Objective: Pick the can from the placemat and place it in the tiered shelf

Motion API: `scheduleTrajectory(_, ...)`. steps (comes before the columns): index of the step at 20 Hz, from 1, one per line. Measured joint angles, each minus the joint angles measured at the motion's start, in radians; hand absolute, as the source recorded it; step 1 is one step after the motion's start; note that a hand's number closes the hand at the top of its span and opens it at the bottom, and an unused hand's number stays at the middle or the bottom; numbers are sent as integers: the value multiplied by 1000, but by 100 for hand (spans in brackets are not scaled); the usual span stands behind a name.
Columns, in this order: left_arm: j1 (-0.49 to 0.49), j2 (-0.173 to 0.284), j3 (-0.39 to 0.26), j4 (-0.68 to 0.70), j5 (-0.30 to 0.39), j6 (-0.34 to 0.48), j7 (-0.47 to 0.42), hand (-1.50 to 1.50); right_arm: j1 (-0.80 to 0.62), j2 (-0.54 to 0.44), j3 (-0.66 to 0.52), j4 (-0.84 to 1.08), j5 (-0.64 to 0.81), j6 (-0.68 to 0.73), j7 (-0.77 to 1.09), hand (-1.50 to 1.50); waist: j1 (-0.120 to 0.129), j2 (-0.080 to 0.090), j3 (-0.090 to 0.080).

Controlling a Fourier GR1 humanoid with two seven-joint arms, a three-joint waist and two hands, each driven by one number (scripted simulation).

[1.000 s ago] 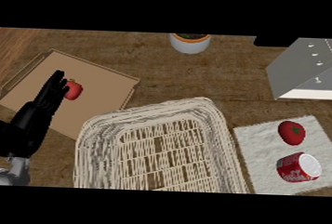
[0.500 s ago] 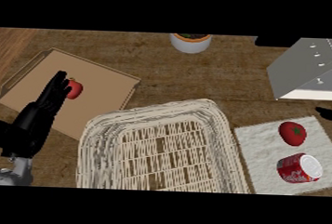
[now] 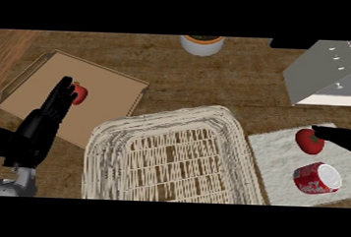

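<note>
I am in the approach step: the can point(image 3: 318, 177) is not yet grasped and stands upright on the placemat point(image 3: 279, 153), at the mat's near right part. My right robot hand point(image 3: 339, 137) enters from the view's right edge just beyond the can, its tip close beside a red tomato point(image 3: 308, 141) that also sits on the placemat; only part of it shows, so I cannot tell how it is set. My left robot hand point(image 3: 51, 113) rests released, fingers straight, well to the left of the placemat over a cardboard tray point(image 3: 106, 88). In my judgement the next move calls for bringing the right robot hand back from the tomato and down over the can, then closing round it before carrying it to the grey tiered shelf point(image 3: 325, 71) beyond the placemat.
</note>
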State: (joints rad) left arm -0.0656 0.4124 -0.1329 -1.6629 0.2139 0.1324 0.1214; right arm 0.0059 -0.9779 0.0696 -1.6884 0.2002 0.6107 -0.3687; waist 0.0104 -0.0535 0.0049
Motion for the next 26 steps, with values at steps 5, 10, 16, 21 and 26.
scheduleTrajectory(5,-4,-2,18,4,-4,-10,-2,0,12,4,41,-27,77,18,48,-150,0,2,0)
scheduleTrajectory(10,11,-15,17,-16,-14,-16,4,0,1,34,71,-37,153,17,90,-150,2,3,0)
scheduleTrajectory(16,11,-21,33,8,-24,-36,-9,0,-1,32,69,-27,269,-21,99,-150,1,4,0)
scheduleTrajectory(21,2,-38,33,17,-36,-40,-9,0,-29,46,81,16,330,-5,120,-150,2,4,0)
scheduleTrajectory(26,10,-47,37,-2,-42,-48,3,0,-38,68,95,59,375,1,105,-150,2,4,0)
